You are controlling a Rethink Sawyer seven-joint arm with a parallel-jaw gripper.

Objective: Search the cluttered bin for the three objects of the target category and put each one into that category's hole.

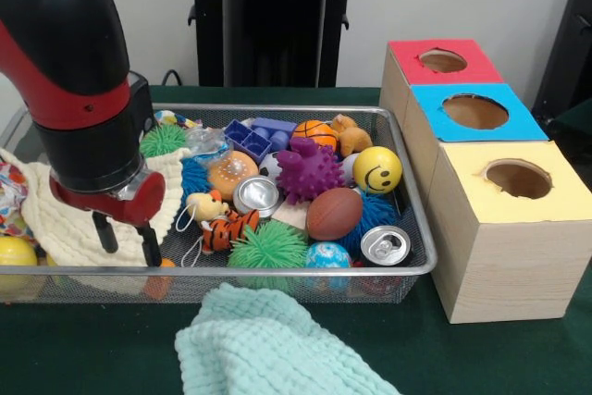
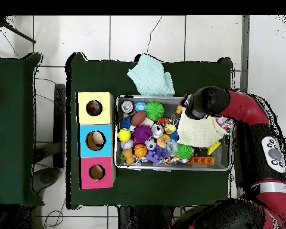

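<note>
My gripper (image 1: 127, 238) hangs open at the left end of the wire bin (image 1: 421, 256), its black fingers (image 1: 149, 244) just over a cream cloth (image 1: 55, 219), holding nothing. The bin holds a yellow smiley ball (image 1: 376, 169), a purple spiky ball (image 1: 310, 171), a brown football (image 1: 334, 214), a small basketball (image 1: 315, 133), two cans (image 1: 255, 195) (image 1: 385, 245), green spiky balls (image 1: 268, 245), a tiger toy (image 1: 227, 228) and blue blocks (image 1: 248, 139). Three boxes with holes stand to the right: red (image 1: 442, 62), blue (image 1: 474, 111), yellow (image 1: 516, 178). From overhead the arm's head (image 2: 200, 102) covers the gripper.
A mint cloth (image 1: 268, 344) lies on the green table in front of the bin; overhead it is the mint cloth (image 2: 151, 74) above the bin (image 2: 172, 167). A yellow ball (image 1: 17, 252) sits in the bin's left corner. Something beige shows inside the blue box's hole (image 2: 95, 140).
</note>
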